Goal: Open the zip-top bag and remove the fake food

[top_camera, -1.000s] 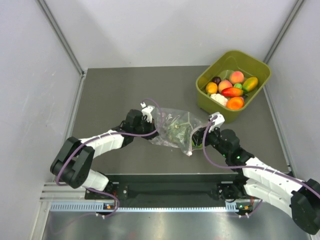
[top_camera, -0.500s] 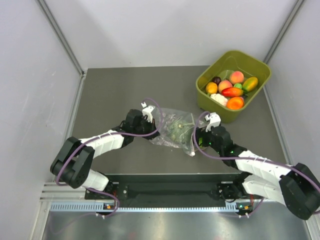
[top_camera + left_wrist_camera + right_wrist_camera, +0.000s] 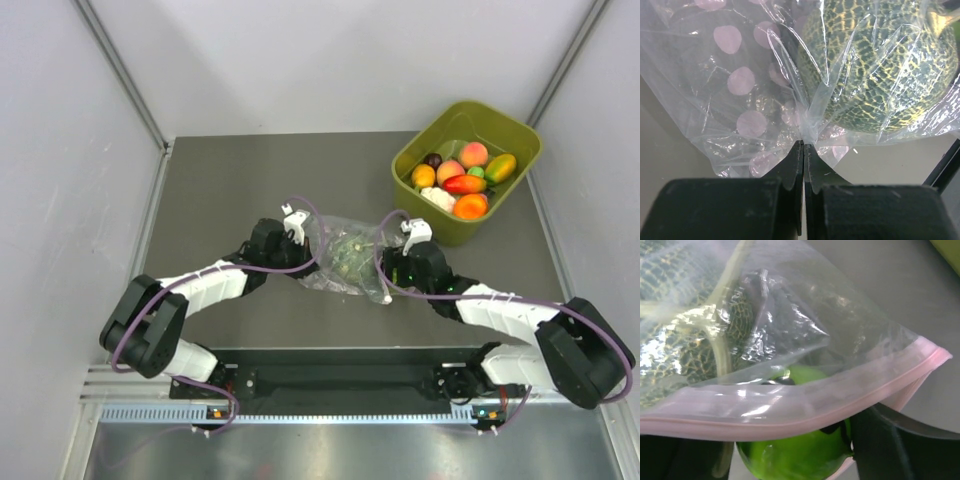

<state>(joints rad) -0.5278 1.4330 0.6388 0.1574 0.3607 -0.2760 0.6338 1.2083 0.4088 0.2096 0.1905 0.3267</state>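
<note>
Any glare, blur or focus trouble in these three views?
Top external: evenly lit and sharp; the zip-top bag shows only faint sheen. Left wrist: white glare streaks along the bag's creases over the netted melon; the left gripper, very near, looks soft. Right wrist: the pink zip strip and green fruit are slightly blurred.

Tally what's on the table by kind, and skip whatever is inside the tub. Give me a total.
zip-top bag: 1
netted green melon: 1
bright green round fruit: 1
olive-green tub: 1
Total: 4
</note>
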